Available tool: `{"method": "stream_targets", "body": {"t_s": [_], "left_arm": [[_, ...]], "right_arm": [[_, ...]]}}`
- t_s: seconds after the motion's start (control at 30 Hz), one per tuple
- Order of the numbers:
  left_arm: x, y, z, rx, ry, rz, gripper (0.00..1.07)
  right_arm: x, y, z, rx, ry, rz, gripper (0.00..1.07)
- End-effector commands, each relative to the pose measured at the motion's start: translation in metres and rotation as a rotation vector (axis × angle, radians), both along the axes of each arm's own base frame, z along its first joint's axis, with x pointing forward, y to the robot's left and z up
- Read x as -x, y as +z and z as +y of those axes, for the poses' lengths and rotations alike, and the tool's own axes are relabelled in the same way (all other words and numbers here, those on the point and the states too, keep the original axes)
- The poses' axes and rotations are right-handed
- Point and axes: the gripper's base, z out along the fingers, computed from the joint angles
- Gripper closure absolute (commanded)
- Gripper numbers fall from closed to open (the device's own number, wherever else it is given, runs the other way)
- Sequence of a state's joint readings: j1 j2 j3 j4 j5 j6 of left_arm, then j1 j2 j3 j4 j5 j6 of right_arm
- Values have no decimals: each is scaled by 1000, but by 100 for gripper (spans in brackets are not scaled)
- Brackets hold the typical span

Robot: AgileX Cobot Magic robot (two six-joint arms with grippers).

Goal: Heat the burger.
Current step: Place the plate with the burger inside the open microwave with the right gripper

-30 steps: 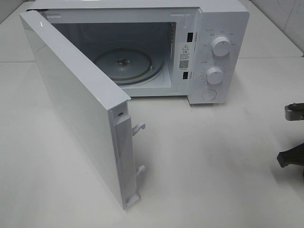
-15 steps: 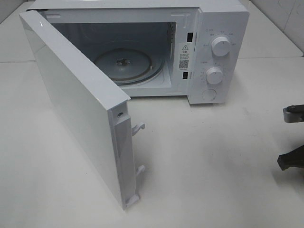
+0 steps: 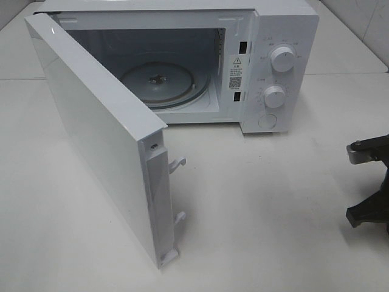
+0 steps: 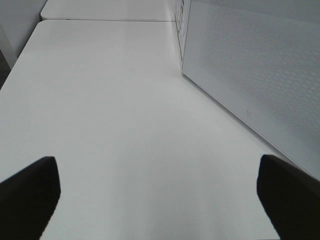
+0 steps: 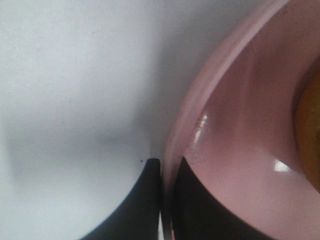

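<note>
As the microwave (image 3: 285, 24) stands open on the white table (image 3: 273, 213), my right claw (image 5: 167, 167) pinches the pink plate (image 5: 235, 125) by its rim.
The burger (image 5: 311, 120) sits on that plate, just past the claw; my left claw (image 4: 160, 200) is spread.

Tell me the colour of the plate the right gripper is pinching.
The plate is glossy pink, best seen in the right wrist view.

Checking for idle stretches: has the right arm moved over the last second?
Yes. Against the fixed microwave, the right arm has slid further into the high view, leftward and lower.
</note>
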State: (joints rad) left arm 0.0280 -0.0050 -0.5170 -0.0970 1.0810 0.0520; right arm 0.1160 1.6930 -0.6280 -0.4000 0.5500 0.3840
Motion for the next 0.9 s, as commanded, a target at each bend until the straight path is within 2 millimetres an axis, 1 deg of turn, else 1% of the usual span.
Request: {"method": "stream_targets", "body": {"t_s": [0.03, 0.07, 0.1, 0.13, 0.2, 0.47, 0.9], "left_arm": [[2, 1, 0, -1, 0, -26, 6], [2, 1, 0, -1, 0, -26, 6], [2, 1, 0, -1, 0, -26, 6], [2, 1, 0, -1, 0, -26, 6], [2, 1, 0, -1, 0, -26, 6], [2, 1, 0, -1, 0, -26, 6], [2, 1, 0, -1, 0, -26, 6]], "right_arm": [[3, 12, 1, 29, 13, -37, 107], [3, 12, 1, 29, 13, -37, 107], [4, 18, 0, 38, 14, -55, 107], [4, 18, 0, 38, 14, -55, 107], [5, 26, -1, 48, 17, -84, 107], [6, 32, -1, 62, 33, -101, 107], [11, 36, 24, 168, 171, -97, 107]]}}
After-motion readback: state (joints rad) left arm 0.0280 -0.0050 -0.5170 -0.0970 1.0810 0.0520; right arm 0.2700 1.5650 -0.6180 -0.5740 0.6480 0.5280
